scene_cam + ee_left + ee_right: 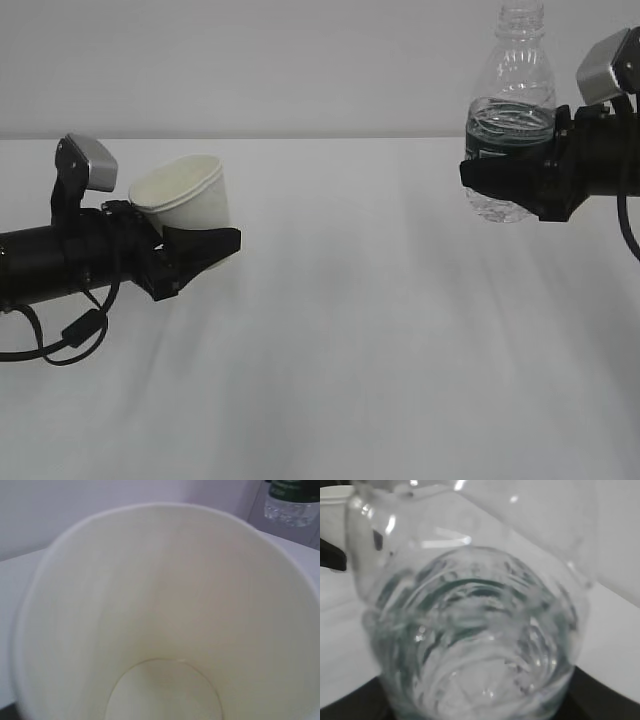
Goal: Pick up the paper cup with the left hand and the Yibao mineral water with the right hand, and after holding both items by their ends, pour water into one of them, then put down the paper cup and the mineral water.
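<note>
The white paper cup (190,195) hangs above the table at the left, tilted with its mouth up and to the left. My left gripper (200,250) is shut on its lower end. Its cream inside (165,620) fills the left wrist view and looks empty. At the upper right, the Yibao mineral water (510,110) stands upright in the air, cap off, water up to its green label. My right gripper (500,180) is shut on the bottle's lower body. The right wrist view looks down through the clear bottle (475,640). The bottle's base (292,502) also shows in the left wrist view.
A white table (380,330) stretches below both arms, with a pale wall (300,60) behind it. Black cables (60,335) loop under the left arm. The two held items are far apart, with open space between them.
</note>
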{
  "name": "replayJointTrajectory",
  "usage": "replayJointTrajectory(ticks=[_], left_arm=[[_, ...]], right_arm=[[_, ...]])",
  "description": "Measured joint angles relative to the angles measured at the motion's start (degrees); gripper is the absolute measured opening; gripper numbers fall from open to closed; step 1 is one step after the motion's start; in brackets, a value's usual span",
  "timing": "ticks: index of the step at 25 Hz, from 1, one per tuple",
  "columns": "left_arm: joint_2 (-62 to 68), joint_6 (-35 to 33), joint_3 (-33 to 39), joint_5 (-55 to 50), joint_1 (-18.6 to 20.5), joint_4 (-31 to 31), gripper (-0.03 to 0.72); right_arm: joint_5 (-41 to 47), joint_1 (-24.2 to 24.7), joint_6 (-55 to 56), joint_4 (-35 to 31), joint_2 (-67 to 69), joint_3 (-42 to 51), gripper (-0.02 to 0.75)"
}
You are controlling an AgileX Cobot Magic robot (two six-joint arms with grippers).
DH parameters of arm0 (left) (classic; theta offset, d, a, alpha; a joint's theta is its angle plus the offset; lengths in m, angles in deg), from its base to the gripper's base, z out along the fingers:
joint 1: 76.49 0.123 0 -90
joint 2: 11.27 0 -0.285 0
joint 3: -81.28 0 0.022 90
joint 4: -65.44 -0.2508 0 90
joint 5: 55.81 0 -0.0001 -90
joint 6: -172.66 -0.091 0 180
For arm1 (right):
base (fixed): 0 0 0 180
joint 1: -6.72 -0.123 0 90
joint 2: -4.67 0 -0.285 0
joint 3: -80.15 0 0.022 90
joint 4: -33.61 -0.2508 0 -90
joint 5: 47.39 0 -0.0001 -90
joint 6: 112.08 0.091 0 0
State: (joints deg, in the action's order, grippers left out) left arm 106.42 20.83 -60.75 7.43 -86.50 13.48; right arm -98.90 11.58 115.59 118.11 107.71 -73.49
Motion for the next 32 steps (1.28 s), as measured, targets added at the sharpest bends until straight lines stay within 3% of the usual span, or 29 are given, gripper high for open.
replayJointTrajectory(ticks=[9,23,32], left_arm=[[-6.1,6.7,0.0,-1.3,-0.9,-9.4,0.45],[-8.0,8.4,-0.4,-3.0,-12.6,-10.4,0.449],[-8.0,11.8,-6.9,-7.4,-19.8,-11.2,0.448]], right_arm=[[-2.5,0.0,2.9,2.3,-0.4,0.0,0.435],[-3.0,0.0,6.8,7.8,-6.1,0.1,0.435],[-3.5,0.0,8.5,11.2,-9.4,0.1,0.435]])
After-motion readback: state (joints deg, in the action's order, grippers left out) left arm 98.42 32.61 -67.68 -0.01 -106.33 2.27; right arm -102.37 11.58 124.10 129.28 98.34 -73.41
